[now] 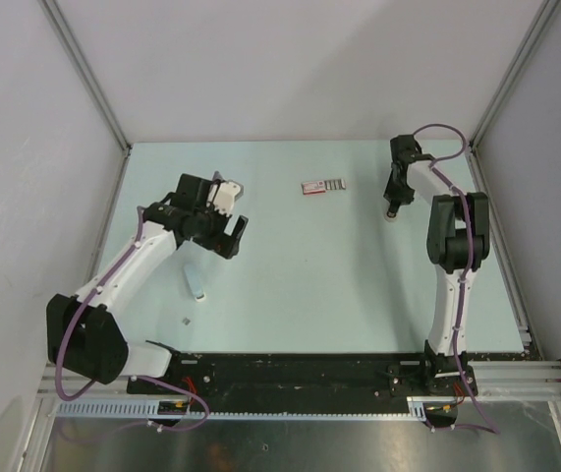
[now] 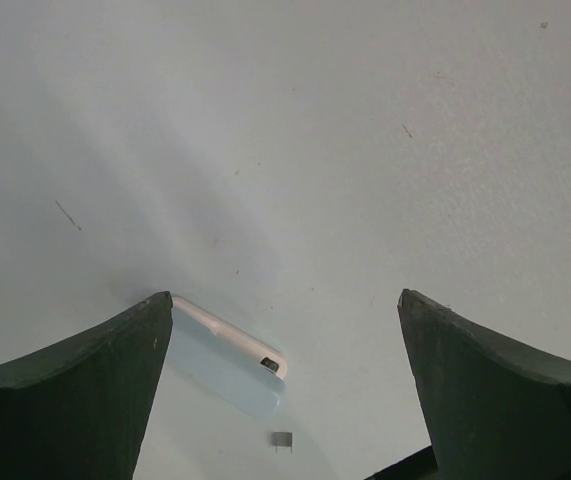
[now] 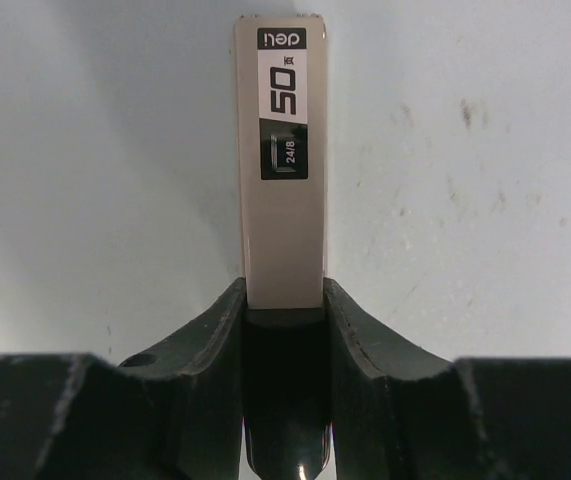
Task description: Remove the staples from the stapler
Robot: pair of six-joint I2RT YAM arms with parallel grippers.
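Observation:
My right gripper (image 3: pixel 282 292) is shut on a beige stapler (image 3: pixel 281 170) with a "50 24/8" label, holding it by one end. In the top view that gripper (image 1: pixel 393 206) points down at the table's far right, the stapler mostly hidden beneath it. My left gripper (image 1: pixel 227 236) is open and empty above the left side of the table. A pale blue and white oblong piece (image 1: pixel 195 282) lies below it, also seen in the left wrist view (image 2: pixel 227 352). A small grey staple strip (image 2: pixel 282 440) lies beside it, also visible from the top (image 1: pixel 188 320).
A small red and grey staple box (image 1: pixel 322 186) lies at the far middle of the pale green table (image 1: pixel 339 285). White walls with metal frame posts enclose the table on three sides. The black arm-base rail runs along the near edge.

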